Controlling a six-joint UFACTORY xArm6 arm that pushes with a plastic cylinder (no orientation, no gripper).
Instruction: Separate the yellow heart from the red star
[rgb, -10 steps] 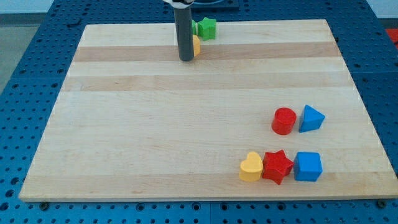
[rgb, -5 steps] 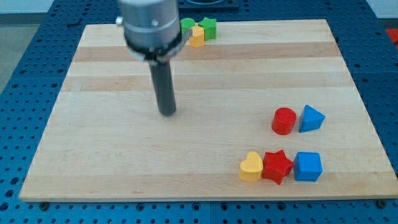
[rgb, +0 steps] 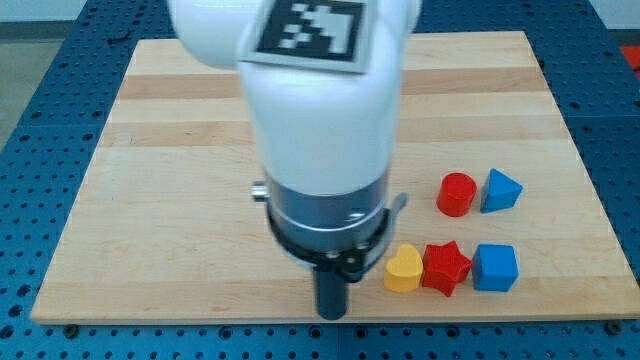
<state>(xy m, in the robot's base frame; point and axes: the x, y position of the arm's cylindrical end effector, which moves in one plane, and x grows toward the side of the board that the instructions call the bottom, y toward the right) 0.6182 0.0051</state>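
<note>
The yellow heart (rgb: 404, 269) lies near the view's bottom right, touching the red star (rgb: 446, 268) on its right side. My tip (rgb: 331, 315) rests on the board near the bottom edge, left of the yellow heart and a little lower, with a gap between them. The arm's white and grey body fills the middle of the view and hides the board's top centre.
A blue cube (rgb: 495, 267) sits right of the red star. A red cylinder (rgb: 457, 194) and a blue triangular block (rgb: 500, 190) lie above them. The wooden board (rgb: 150, 200) lies on a blue pegboard table.
My tip has moved from the board's top centre down toward the bottom edge, ending left of the yellow heart. The arm now hides the green and yellow blocks at the top. No blocks moved.
</note>
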